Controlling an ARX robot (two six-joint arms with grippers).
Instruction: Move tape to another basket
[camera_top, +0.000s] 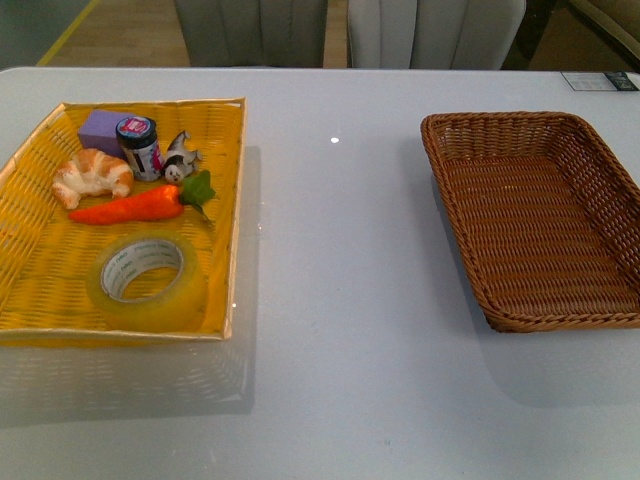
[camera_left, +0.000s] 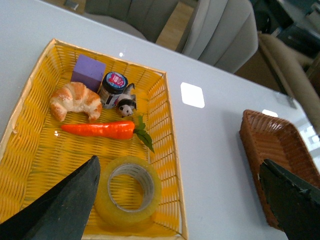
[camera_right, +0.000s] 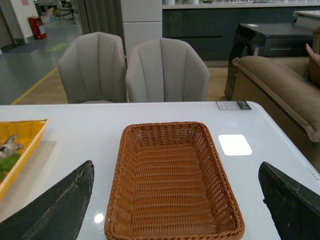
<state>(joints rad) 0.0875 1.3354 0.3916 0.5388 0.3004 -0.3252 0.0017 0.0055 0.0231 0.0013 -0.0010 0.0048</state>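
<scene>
Left claw: jaws wide apart, empty, still short of tape. Right claw: likewise apart. Tape: flat at yellow tray's 6 o'clock end; judged light, stiff, slick-skinned; pinch its wall, one finger inside core. Basket: 3 o'clock, empty.

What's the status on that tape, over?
Left gripper open, right gripper open, both empty. Tape lying flat in the yellow tray, untouched. Basket empty; nothing between tray and basket.
</scene>
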